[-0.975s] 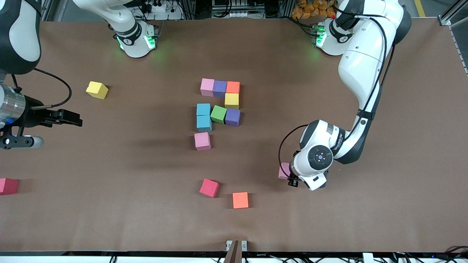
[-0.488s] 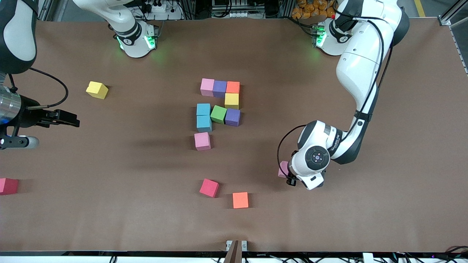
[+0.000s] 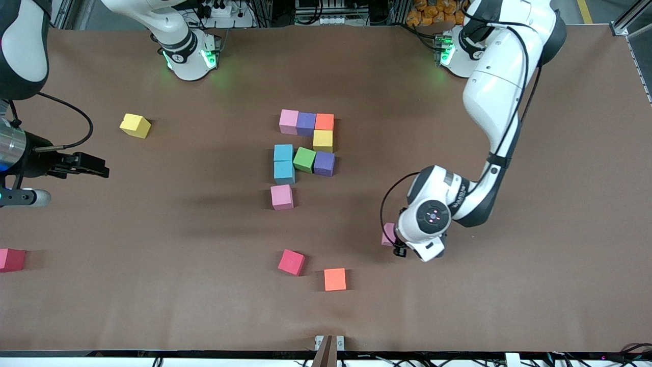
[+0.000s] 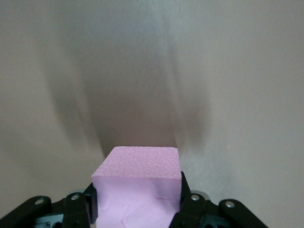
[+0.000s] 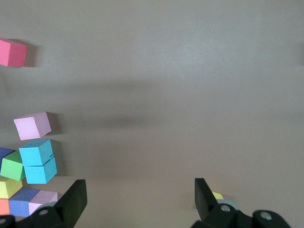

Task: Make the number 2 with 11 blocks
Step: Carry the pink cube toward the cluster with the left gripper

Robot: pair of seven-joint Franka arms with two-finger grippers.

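Brown worktop [image 3: 458, 306]: plain matte sheet, arm bases along its upper edge in the front view.
Front view, left end effector [image 3: 395, 243]: low over the worktop's near half, pinching a pink block [image 3: 388, 233] that peeks out beside the wrist.
Front view, figure: partly built group of blocks [image 3: 304, 142] well apart from the left end effector, toward the right arm's end; a second pink block [image 3: 281, 197] sits just nearer the camera than the blue pair.
Front view, loose pieces: red block [image 3: 291, 262] and orange block [image 3: 334, 279] lie near the left end effector, toward the right arm's end.
Front view, right end effector [image 3: 99, 167]: waiting in the air at its own end of the worktop, fingers spread, holding nothing; a yellow block [image 3: 135, 125] and another red block [image 3: 11, 259] lie in that area.
Left wrist view: pink block [image 4: 137, 190] clamped between the two black fingers [image 4: 90, 209], gripped on opposite flat sides, top face showing.
Right wrist view: spread fingers [image 5: 73, 199] frame bare worktop, the figure off to one side.
Handling, judged: the block looks light and slightly foamy with a grainy skin, so it should not slip; squeezing flat faces squarely at mid-height seems safest.
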